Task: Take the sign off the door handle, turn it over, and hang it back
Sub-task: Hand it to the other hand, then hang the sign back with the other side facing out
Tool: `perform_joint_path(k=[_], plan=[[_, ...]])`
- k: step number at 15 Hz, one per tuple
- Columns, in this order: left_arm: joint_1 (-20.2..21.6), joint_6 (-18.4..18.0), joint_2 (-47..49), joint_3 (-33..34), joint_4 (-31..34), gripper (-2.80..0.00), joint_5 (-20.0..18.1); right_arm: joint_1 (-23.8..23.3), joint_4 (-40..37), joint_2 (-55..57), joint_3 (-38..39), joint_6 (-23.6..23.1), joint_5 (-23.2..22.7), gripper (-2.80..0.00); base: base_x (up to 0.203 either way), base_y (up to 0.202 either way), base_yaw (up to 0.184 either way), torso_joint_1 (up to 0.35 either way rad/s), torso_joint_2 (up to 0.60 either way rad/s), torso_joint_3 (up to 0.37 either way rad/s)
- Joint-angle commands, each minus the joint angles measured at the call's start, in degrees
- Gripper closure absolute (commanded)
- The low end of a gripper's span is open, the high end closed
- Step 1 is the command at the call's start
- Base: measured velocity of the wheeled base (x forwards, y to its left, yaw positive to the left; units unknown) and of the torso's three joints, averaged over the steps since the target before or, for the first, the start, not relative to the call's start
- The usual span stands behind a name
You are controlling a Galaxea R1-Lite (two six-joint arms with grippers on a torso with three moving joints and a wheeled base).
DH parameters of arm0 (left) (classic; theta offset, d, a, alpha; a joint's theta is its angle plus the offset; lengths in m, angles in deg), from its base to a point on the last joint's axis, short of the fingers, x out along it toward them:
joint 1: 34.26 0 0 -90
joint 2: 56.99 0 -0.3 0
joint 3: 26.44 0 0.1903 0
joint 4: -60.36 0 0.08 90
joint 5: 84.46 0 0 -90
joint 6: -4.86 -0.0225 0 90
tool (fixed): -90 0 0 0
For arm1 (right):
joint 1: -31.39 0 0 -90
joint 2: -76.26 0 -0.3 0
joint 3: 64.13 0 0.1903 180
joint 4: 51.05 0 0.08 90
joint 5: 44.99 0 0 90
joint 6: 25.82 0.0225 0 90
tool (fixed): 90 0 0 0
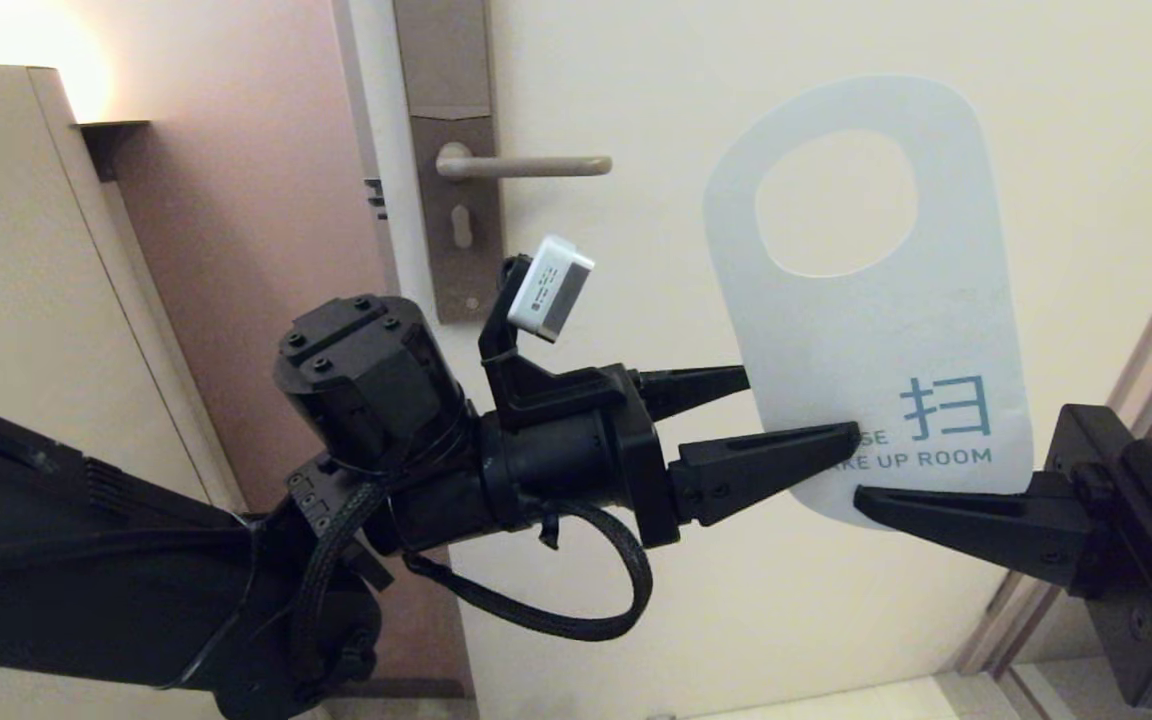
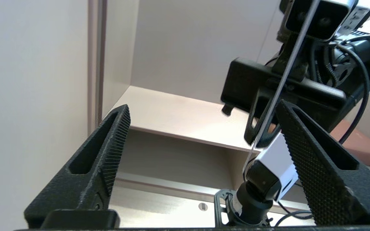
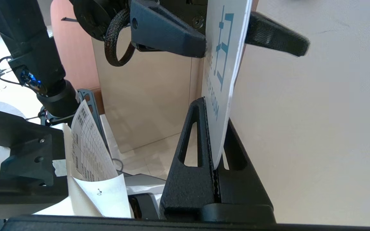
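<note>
Clearly, the right gripper point(image 1: 861, 497) pinched the sign point(image 1: 866, 300) by its bottom edge, off the handle point(image 1: 526, 166), white side out. The left gripper point(image 1: 801, 405) straddled it with fingers spread; it had let go, leaving the right holding the sign.

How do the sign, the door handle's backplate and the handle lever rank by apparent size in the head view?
1. The sign, though it is nearer the camera.
2. The backplate.
3. The door handle.
</note>
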Motion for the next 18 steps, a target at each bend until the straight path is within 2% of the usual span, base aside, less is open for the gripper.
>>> perform_joint_path(k=[1,11,12,18], plan=[[0.3,0.1,-1.2,1.7,-0.4,-2.8,-0.2,0.0,0.1,0.2,0.0,0.0,-0.2,0.0,0.0,0.0,0.0,0.0,0.0,0.0],[4.7,-0.5,-7.9,11.1,-1.8,-2.8,0.0,-0.1,0.1,0.1,0.6,0.0,-0.2,0.0,0.0,0.0,0.0,0.0,0.0,0.0],[5.2,-0.5,-8.7,12.3,-2.3,0.0,-0.1,-0.1,0.1,0.1,0.7,0.0,-0.2,0.0,0.0,0.0,0.0,0.0,0.0,0.0],[7.3,-1.1,-15.0,18.4,-2.1,0.0,-0.2,-0.2,0.1,-0.3,2.2,0.0,-0.1,0.0,0.0,0.0,0.0,0.0,0.0,0.0]])
